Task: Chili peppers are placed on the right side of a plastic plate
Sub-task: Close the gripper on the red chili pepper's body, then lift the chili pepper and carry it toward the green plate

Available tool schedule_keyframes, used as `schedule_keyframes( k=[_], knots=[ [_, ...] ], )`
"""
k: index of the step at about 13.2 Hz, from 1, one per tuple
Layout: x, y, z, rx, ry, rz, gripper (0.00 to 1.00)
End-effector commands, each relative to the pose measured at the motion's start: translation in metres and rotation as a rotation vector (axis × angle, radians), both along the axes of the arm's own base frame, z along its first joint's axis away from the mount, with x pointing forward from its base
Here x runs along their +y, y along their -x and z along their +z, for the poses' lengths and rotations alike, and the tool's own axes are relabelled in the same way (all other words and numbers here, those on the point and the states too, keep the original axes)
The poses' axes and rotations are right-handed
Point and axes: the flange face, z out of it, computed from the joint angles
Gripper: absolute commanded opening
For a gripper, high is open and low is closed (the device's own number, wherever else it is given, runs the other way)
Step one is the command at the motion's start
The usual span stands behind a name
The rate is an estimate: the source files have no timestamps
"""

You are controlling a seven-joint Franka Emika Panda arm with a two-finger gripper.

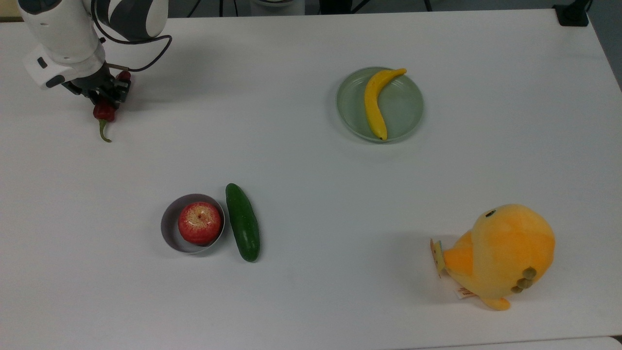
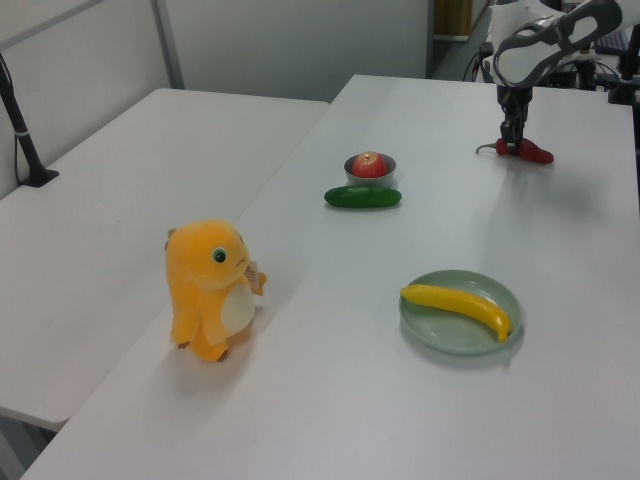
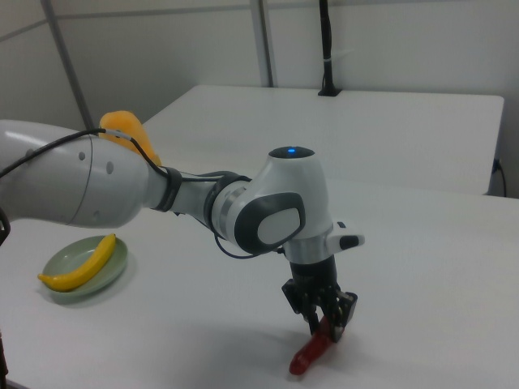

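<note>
While the gripper [image 1: 108, 96] sits clenched on the chili pepper [image 1: 104, 112], the pepper lies on the table [image 1: 311, 204] directly beneath it, long axis running toward the top view's bottom, green stem trailing. Pale green plastic plate [image 1: 403, 104] lies well apart, toward the top view's right, and holds a banana [image 1: 375, 102]. Grey bowl [image 1: 167, 228] holds an apple [image 1: 199, 222]; cucumber [image 1: 242, 222] just beside.

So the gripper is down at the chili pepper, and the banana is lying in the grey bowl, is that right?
Not quite: the top view shows the banana lying on the pale green plate; the grey bowl holds an apple. The gripper is indeed down at the chili pepper.
</note>
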Motion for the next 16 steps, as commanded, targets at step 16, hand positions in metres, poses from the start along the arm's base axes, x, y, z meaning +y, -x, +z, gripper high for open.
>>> schedule_keyframes(
  k=[16],
  knots=[
    [0.131,0.027,0.197,-0.053,-0.193,0.137,0.29]
  ],
)
